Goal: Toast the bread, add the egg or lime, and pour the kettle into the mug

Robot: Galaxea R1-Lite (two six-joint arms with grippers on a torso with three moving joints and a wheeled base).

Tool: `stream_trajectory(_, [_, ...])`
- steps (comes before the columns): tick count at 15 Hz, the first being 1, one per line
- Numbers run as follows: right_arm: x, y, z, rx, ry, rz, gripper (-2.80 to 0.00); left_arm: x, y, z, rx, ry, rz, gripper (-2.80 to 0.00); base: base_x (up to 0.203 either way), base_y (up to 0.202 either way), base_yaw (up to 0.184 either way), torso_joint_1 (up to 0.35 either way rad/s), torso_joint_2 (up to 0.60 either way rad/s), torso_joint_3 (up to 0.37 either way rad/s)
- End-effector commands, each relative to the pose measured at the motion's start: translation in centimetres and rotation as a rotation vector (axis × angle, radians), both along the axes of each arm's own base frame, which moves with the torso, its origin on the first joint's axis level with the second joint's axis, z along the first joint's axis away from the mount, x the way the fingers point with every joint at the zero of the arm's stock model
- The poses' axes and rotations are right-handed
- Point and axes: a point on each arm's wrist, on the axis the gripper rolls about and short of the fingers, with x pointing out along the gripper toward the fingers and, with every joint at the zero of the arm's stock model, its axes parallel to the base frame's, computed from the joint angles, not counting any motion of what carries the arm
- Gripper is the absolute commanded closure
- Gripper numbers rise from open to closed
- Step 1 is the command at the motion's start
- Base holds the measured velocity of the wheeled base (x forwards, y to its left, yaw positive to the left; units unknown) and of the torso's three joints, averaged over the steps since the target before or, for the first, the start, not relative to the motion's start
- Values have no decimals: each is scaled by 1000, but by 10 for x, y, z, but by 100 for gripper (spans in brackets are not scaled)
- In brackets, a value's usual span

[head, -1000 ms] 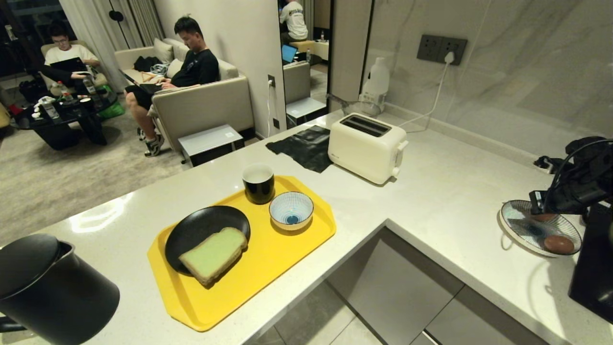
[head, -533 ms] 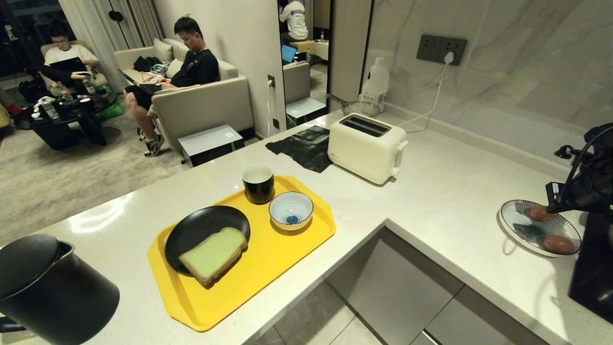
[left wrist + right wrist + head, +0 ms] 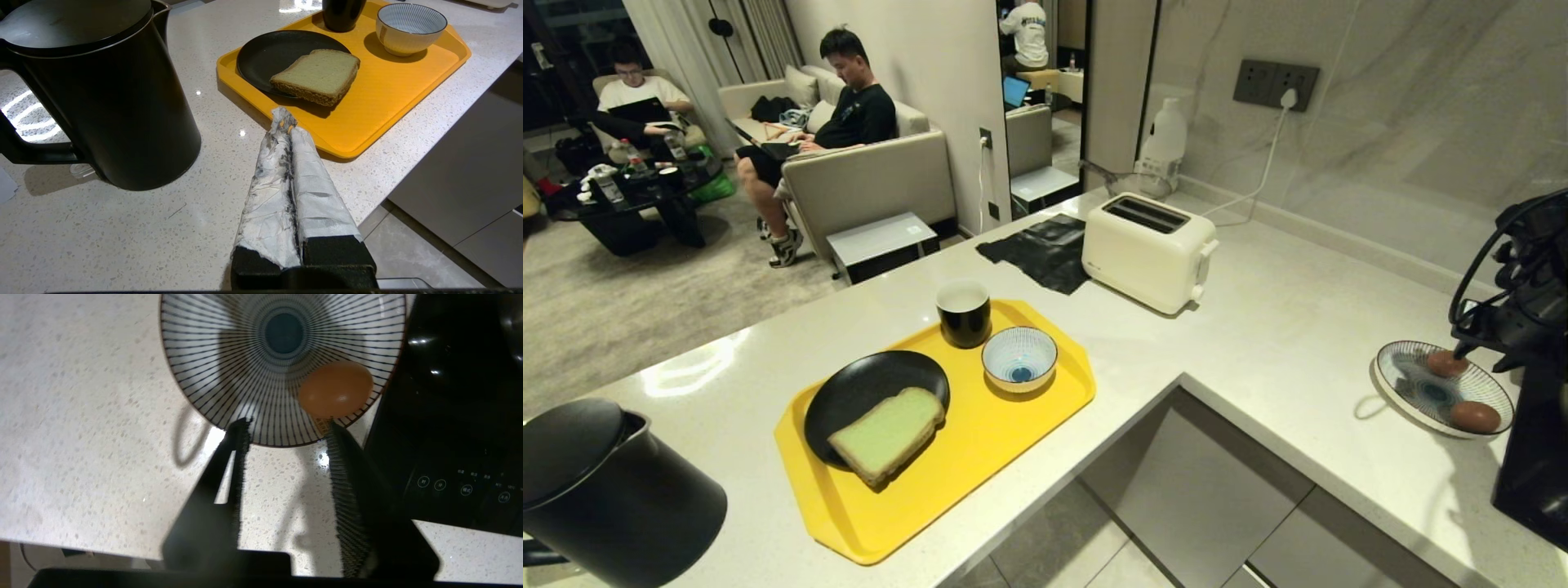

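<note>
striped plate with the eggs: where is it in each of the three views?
Head: striped plate at the right edge of the counter, under the right gripper, two eggs on it.
Left wrist: not in it.
Right wrist: plate fills the top, one egg showing.
Shared landmark: black appliance beside the plate.

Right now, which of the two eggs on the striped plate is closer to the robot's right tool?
The egg at the plate's far side, just under the open right tool. The other egg lies at the near rim.
</note>
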Motion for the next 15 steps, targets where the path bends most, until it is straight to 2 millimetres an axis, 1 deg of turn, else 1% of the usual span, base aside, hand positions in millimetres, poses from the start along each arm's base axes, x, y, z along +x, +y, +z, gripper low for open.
stream_trajectory(1, [5,-4,-10,0,20,-54,-280,0,0,0,0,-3,0,0,0,0,0,0,0,0])
stream_trajectory(4, [14,-10,-17,2,-10,-202,-280,0,0,0,0,-3,0,0,0,0,0,0,0,0])
stream_trajectory(6, [13,-10,-17,10,3,-273,-280,0,0,0,0,-3,0,0,0,0,0,0,0,0])
stream_trajectory(9, [13,-9,-29,31,58,-270,-280,0,0,0,0,-3,0,0,0,0,0,0,0,0])
stream_trajectory(11, [13,-8,-30,97,52,-244,-280,0,0,0,0,-3,0,0,0,0,0,0,0,0])
stream_trajectory(13, [15,-13,-37,175,45,-216,-280,0,0,0,0,-3,0,0,0,0,0,0,0,0])
stream_trajectory(14, [17,-16,-43,182,57,-214,-280,0,0,0,0,-3,0,0,0,0,0,0,0,0])
stream_trajectory(15, [16,-19,-45,185,61,-221,-280,0,0,0,0,-3,0,0,0,0,0,0,0,0])
